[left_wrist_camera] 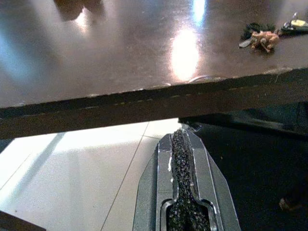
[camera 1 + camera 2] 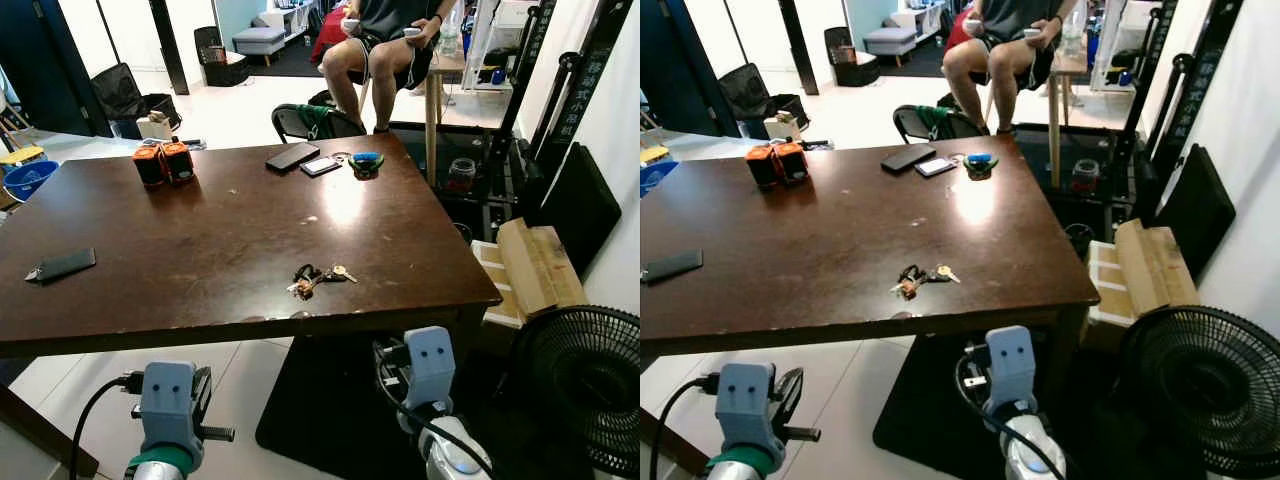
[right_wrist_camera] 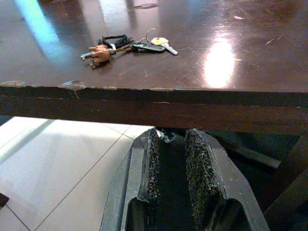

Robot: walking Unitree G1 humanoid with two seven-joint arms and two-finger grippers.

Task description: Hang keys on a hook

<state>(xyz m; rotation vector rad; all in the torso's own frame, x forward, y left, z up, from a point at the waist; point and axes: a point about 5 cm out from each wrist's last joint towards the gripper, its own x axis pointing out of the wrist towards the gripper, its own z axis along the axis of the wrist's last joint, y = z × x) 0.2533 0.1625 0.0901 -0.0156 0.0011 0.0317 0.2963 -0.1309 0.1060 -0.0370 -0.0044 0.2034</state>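
Note:
A bunch of keys (image 2: 318, 277) with a small brown charm and a black loop lies on the dark wooden table (image 2: 200, 250), close to its near edge and right of centre. Both arms are held low in front of that edge, below the tabletop. My left gripper (image 1: 182, 144) is shut, pads pressed together with nothing between them; the keys (image 1: 264, 37) lie off to its right. My right gripper (image 3: 169, 137) is open by a narrow gap, just under the table edge, with the keys (image 3: 125, 47) ahead of it and slightly left on the tabletop.
Two orange boxes (image 2: 163, 163), two phones (image 2: 303, 160) and a blue-green object (image 2: 366, 162) sit at the far side, a black tag-like object with a metal end at the left. A person (image 2: 385, 50) sits beyond the table. A fan (image 2: 585, 385) and cardboard boxes (image 2: 530, 265) stand on the right.

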